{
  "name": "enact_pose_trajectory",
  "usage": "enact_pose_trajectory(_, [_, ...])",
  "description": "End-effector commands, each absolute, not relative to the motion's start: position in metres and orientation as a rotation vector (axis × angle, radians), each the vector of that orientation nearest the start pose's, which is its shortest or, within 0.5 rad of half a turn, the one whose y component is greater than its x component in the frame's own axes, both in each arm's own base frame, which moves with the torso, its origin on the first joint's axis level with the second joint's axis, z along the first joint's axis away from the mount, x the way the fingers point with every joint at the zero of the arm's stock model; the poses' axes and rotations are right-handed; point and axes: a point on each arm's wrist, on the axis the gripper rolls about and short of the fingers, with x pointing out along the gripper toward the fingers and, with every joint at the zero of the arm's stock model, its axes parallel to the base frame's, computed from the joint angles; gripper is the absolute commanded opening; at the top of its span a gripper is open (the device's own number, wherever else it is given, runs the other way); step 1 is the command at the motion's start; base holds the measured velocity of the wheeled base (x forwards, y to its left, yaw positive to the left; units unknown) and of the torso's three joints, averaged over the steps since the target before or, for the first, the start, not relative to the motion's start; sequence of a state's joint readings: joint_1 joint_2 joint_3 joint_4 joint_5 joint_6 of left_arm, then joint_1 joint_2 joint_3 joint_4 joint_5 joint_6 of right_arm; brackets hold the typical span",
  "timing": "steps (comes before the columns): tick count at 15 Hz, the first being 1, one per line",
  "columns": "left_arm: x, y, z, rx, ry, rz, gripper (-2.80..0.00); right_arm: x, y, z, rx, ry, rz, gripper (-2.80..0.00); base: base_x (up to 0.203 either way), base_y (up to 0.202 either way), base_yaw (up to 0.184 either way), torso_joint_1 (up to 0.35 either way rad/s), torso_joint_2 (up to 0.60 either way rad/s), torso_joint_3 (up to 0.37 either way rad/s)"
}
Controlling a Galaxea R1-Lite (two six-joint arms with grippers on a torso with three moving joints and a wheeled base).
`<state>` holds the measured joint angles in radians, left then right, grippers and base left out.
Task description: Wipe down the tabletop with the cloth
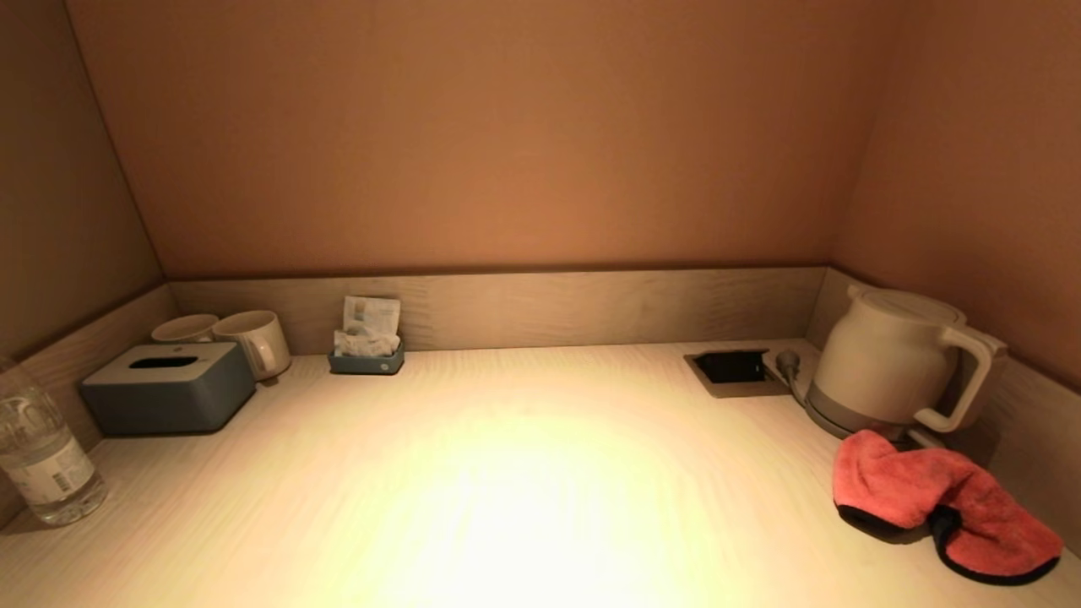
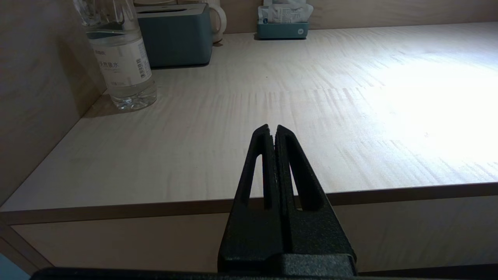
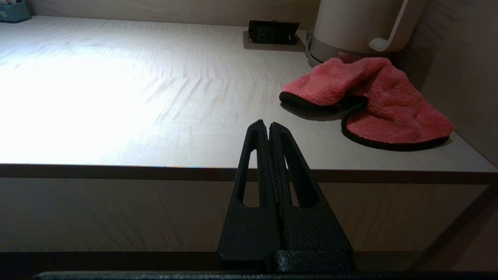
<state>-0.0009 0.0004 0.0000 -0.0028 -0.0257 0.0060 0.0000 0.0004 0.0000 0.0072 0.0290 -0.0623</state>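
Cloth (image 1: pixel 937 502) by kettle (image 1: pixel 895 363); bottle (image 2: pixel 120 58) label unreadable.

I've got a wide bare stretch across the middle of the tabletop (image 1: pixel 524 473). Left edge is crowded: water bottle (image 1: pixel 42 456), tissue box (image 1: pixel 167 388), mugs (image 1: pixel 253 342). Right corner's blocked by the kettle (image 1: pixel 895 363), with the cloth (image 1: pixel 937 502) just before it.

A pale wooden tabletop (image 1: pixel 524 473) fills the lower frame. At lower right a red cloth (image 1: pixel 937 502) lies crumpled just below a white kettle (image 1: pixel 895 367). At left stand a grey tissue box (image 1: pixel 167 388), two mugs (image 1: pixel 241 338) and, at the edge, a water bottle (image 1: pixel 42 456).
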Motion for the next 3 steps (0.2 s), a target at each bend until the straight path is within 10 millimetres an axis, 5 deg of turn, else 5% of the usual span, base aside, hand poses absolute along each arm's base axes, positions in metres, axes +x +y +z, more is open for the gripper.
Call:
enact_pose_trajectory(1, [-0.0227, -0.0006, 0.0758, 0.006, -0.002, -0.026, -2.80, -0.0227, 0.0007, 0.0747, -0.063, 0.008, 0.029, -2.80, 0.000, 0.000, 0.000, 0.000, 0.00, 0.000])
enact_pose_trajectory(3, [-0.0227, -0.0006, 0.0758, 0.006, -0.002, -0.028, -2.80, -0.0227, 0.0007, 0.0747, -0.063, 0.008, 0.029, -2.80, 0.000, 0.000, 0.000, 0.000, 0.00, 0.000])
